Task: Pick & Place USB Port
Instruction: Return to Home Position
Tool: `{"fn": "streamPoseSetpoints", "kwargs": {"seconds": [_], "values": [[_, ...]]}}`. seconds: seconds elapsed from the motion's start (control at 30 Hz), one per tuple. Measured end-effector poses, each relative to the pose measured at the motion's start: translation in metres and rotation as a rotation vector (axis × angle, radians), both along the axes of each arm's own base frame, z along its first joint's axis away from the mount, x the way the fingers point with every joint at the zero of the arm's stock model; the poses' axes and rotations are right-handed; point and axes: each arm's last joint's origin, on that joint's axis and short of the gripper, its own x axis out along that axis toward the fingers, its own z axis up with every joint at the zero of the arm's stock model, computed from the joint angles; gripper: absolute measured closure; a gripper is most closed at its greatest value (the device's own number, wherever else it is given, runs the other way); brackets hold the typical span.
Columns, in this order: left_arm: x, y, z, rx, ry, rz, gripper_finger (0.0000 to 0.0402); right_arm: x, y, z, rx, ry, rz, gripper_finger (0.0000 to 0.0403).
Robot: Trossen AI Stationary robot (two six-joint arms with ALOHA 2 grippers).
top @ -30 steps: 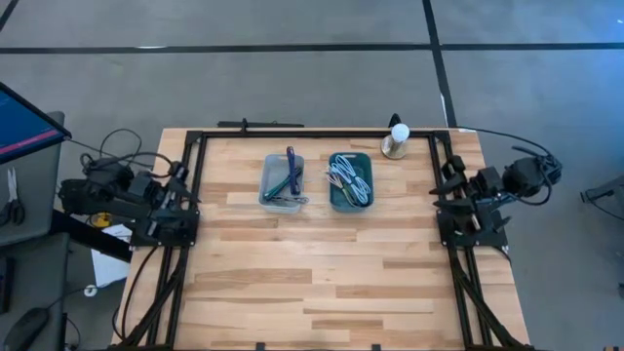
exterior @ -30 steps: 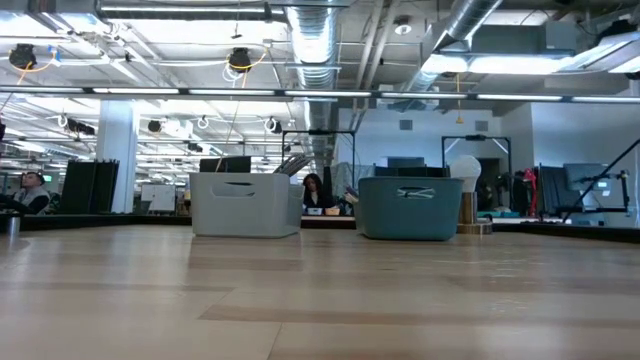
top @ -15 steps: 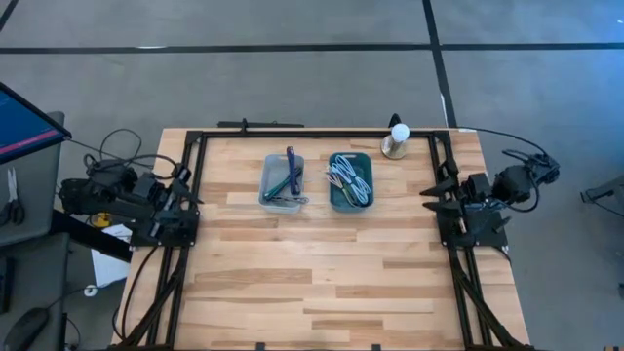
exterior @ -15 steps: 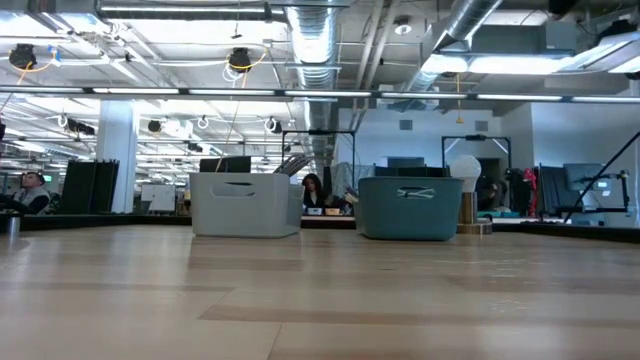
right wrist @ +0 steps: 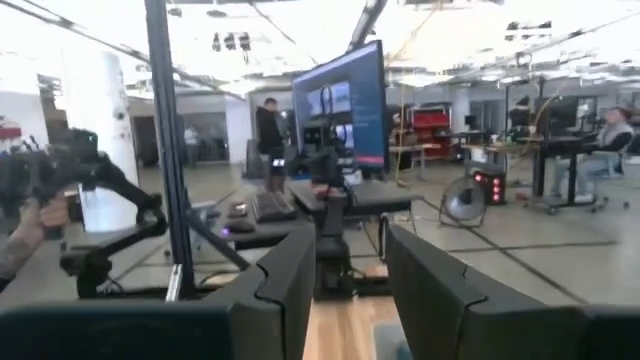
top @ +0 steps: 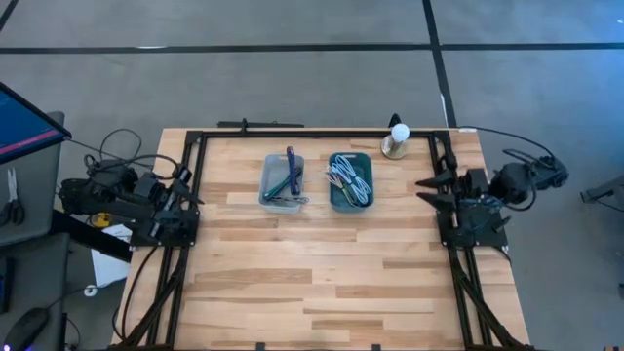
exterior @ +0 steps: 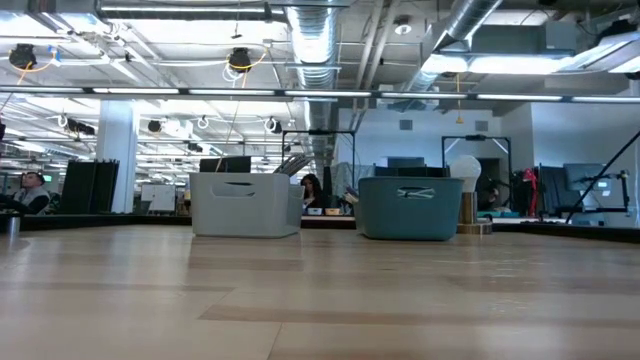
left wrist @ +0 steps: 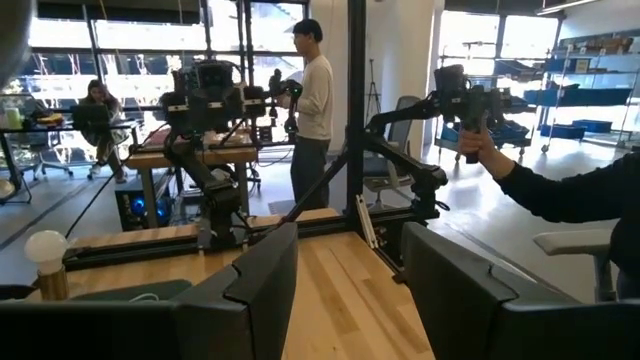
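Note:
A grey bin (top: 283, 182) holding dark blue cables and a teal bin (top: 351, 181) holding pale cables stand side by side on the far half of the wooden table; both also show in the low view, the grey bin (exterior: 245, 205) and the teal bin (exterior: 410, 208). My left gripper (top: 188, 187) waits open at the table's left edge; its wrist view shows its gap (left wrist: 350, 290) empty. My right gripper (top: 425, 190) is open at the right edge, its fingers pointing toward the teal bin, with nothing in its gap (right wrist: 350, 275). I cannot pick out a single USB part among the cables.
A small lamp with a white globe (top: 396, 139) stands on a round base near the far right corner, also seen as the lamp (exterior: 465, 195) in the low view. A black frame (top: 200, 146) runs along the table's sides. People stand in the room beyond, among them a person (left wrist: 312, 90).
My right gripper has swung out from its folded pose at the right edge toward the table's middle and turned, so that its fingers now point toward the bins. The bins and their cables have stayed where they were.

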Motion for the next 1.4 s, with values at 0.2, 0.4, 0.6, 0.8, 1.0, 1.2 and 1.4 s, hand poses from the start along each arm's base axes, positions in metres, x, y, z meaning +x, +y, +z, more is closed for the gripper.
{"fn": "streamPoseSetpoints", "kwargs": {"seconds": [0.2, 0.4, 0.6, 0.8, 1.0, 1.2, 1.4], "values": [[0.0, 0.0, 0.0, 0.003, -0.001, 0.001, 0.022, -0.001, -0.005, 0.007, -0.036, -0.034, 0.032, 0.0284], [0.0, 0.0, 0.0, 0.027, -0.01, 0.008, 0.022, -0.003, -0.013, 0.003, -0.035, -0.004, -0.019, 0.0284], [0.0, 0.0, 0.0, 0.056, -0.017, 0.015, 0.022, -0.015, -0.019, 0.002, -0.032, -0.02, 0.003, 0.0285], [0.0, 0.0, -0.002, 0.063, 0.0, 0.015, 0.022, -0.035, -0.023, -0.003, -0.027, -0.029, 0.004, 0.0285], [-0.001, 0.0, -0.001, 0.062, -0.007, 0.017, 0.022, -0.061, -0.027, -0.012, -0.013, -0.1, 0.004, 0.0285], [-0.001, 0.002, -0.002, 0.056, -0.001, 0.082, 0.022, -0.053, -0.026, -0.023, -0.019, -0.041, -0.01, 0.0285], [0.0, 0.002, -0.003, 0.065, 0.012, 0.084, 0.022, -0.05, -0.026, -0.029, -0.012, -0.018, -0.022, 0.0285]]}}
